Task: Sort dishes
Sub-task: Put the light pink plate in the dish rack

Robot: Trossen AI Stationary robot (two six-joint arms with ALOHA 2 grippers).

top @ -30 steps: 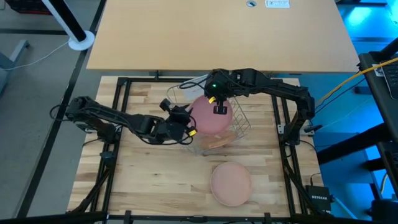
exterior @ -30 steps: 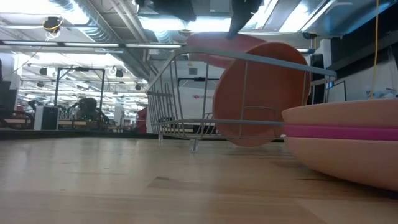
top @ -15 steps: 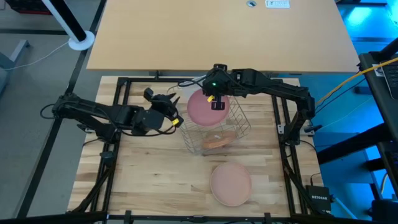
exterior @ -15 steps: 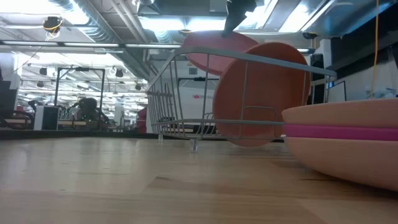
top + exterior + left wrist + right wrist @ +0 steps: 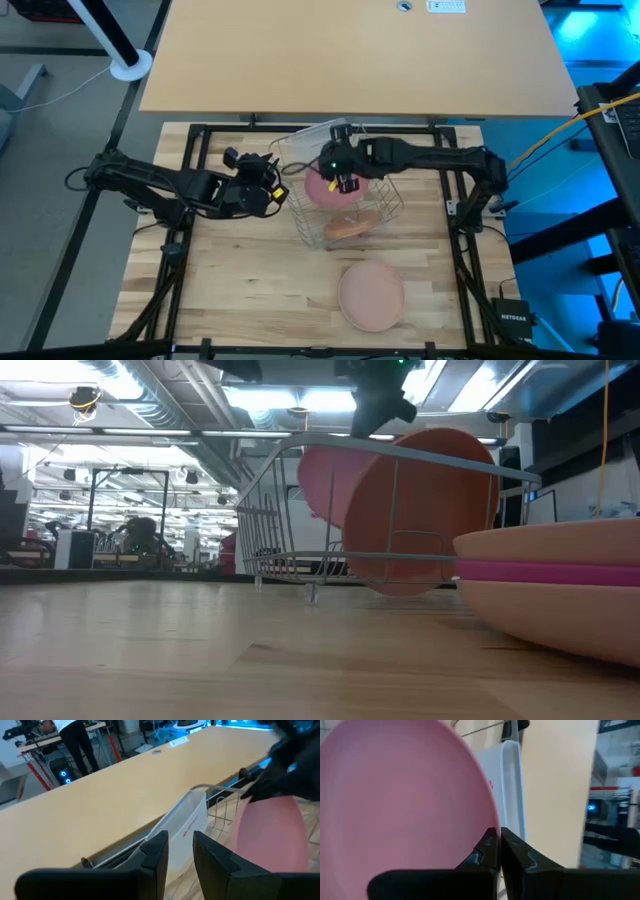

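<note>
My right gripper (image 5: 345, 183) is shut on a pale pink plate (image 5: 323, 188) that stands nearly on edge inside the silver wire rack (image 5: 388, 200). In the low view the pink plate (image 5: 322, 485) shows behind the rack's wires, left of a terracotta plate (image 5: 430, 510) that leans on edge in the rack. A stack of plates (image 5: 371, 295) lies on the table toward the near edge. My left gripper (image 5: 272, 186) hovers open just left of the rack, holding nothing. My right gripper pinches the pink plate's upper rim (image 5: 485, 822) between its two fingers. The fingers come from above, slanting down. The plate hangs below them, tilted close to upright, its lower part down inside the rack (image 5: 400, 455). Whether it touches the rack's bottom I cannot tell.
A clear plastic tub (image 5: 312, 140) stands against the rack's far-left side, also in front of my left gripper (image 5: 180, 837). A second, pale tabletop (image 5: 350, 55) lies beyond the far edge. Bare wood lies left of the stack (image 5: 550, 590) at the near edge.
My right gripper has gone down and toward the table's left, rolling as it went. The pink plate has tipped from nearly flat to nearly on edge and sunk into the rack. My left gripper has drawn back from the plate toward the table's left.
</note>
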